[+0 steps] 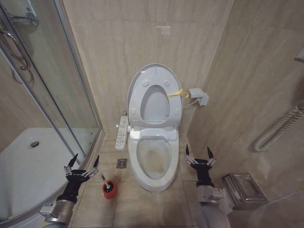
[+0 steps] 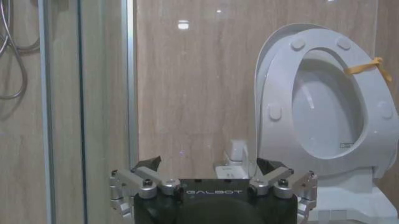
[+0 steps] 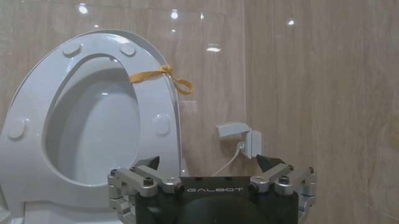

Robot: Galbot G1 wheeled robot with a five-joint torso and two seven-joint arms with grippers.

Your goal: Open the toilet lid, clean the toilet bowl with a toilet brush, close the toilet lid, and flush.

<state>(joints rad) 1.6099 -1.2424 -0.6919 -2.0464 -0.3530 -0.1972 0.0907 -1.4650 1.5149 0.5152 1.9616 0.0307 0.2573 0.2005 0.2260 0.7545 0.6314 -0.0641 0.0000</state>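
The toilet lid (image 1: pixel 153 92) is up against the wall, and the toilet bowl (image 1: pixel 153 161) is open. The toilet brush (image 1: pixel 106 183) stands in its red cup (image 1: pixel 109 190) on the floor, its stick leaning up toward the left claw (image 1: pixel 83 163), which is wide open and closest. The right claw (image 1: pixel 199 154) waits open on the bowl's other side.

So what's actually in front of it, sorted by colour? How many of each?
White: 3, the raised toilet lid, the toilet bowl and the wall socket.
Red: 1, the brush holder.
Yellow: 1, the band tied round the seat.
Black: 2, the left gripper and right gripper.
Total: 7.
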